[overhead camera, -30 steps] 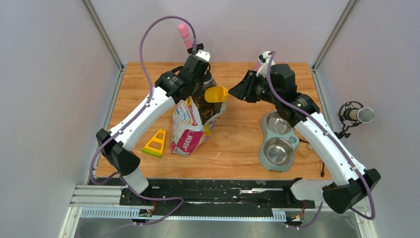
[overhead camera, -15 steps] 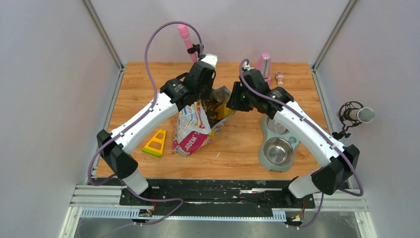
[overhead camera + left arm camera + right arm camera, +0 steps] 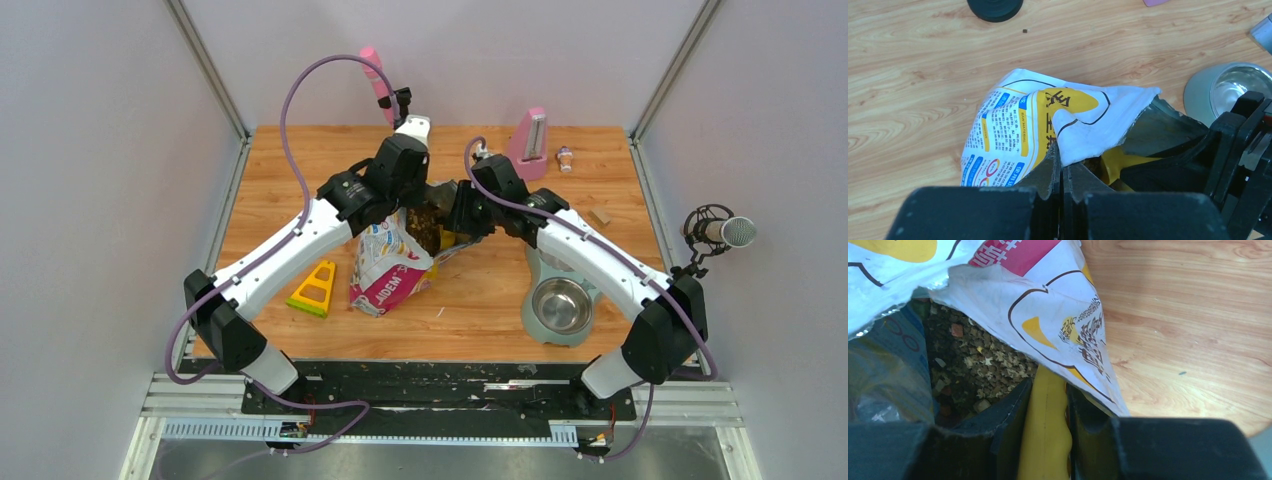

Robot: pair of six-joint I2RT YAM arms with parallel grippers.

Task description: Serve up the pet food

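Note:
The pet food (image 3: 428,215) is brown kibble inside the open printed bag (image 3: 385,272) standing mid-table. In the right wrist view the kibble (image 3: 983,365) shows through the bag's mouth (image 3: 1048,300). My left gripper (image 3: 413,196) is shut on the bag's upper rim, and its fingers pinch the white edge (image 3: 1062,162). My right gripper (image 3: 457,213) is shut on the handle of the yellow scoop (image 3: 1045,440), whose head is down inside the bag and hidden. Part of the scoop also shows in the left wrist view (image 3: 1118,162). The twin steel bowl feeder (image 3: 560,300) stands to the right of the bag.
A yellow triangular piece (image 3: 314,289) lies left of the bag. A pink metronome-shaped object (image 3: 529,132), a small bottle (image 3: 565,156) and a small block (image 3: 600,216) are at the back right. A microphone (image 3: 720,232) stands off the right edge.
My right gripper has moved left and down, carrying the yellow scoop from above the bag's mouth into the bag. My left gripper has stayed shut on the rim, shifting slightly.

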